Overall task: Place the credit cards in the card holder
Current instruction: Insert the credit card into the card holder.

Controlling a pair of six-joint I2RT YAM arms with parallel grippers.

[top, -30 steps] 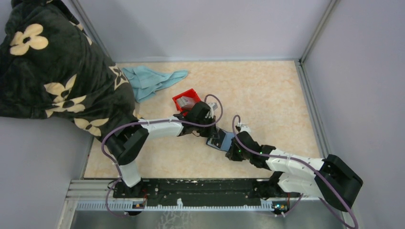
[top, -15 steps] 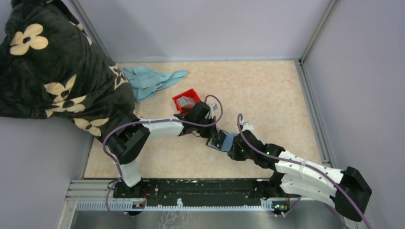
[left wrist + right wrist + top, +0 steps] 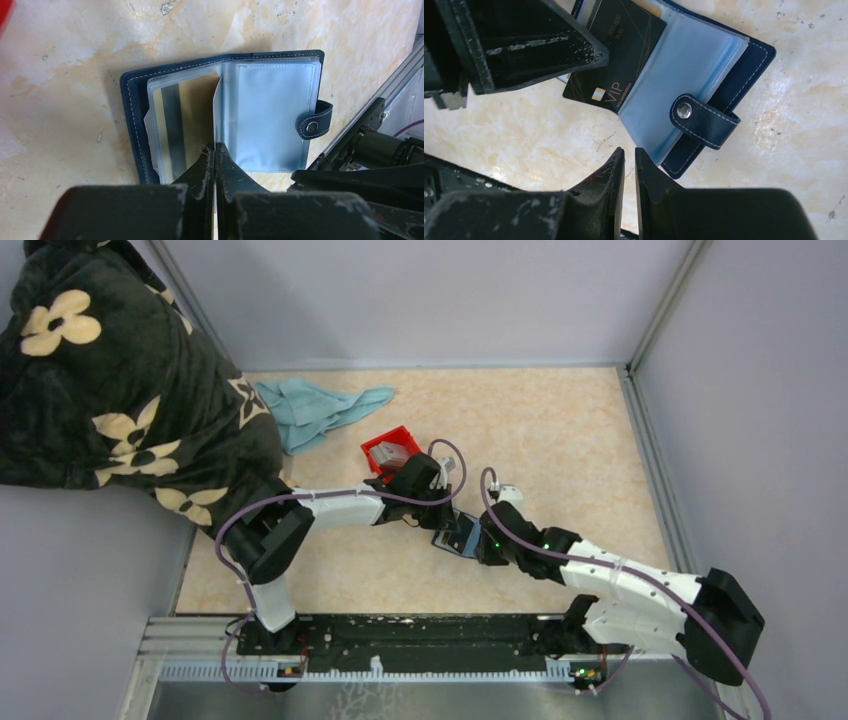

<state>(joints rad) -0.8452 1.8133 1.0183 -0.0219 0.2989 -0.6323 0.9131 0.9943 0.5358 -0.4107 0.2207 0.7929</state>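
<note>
Letting go, our right gripper has cracked its jaws slightly and holds nothing. The black card sits half inside the open wallet, which lies mid-table toward the near edge. Our left gripper, fully closed, holds up a clear sleeve at the wallet's middle. We judge the card needs pushing home.

The card holder mid-table is hemmed in: left gripper at its far-left side, right gripper just beside its right. A red bin, teal cloth and floral blanket fill the far-left corner; the right half of the table offers open passage
</note>
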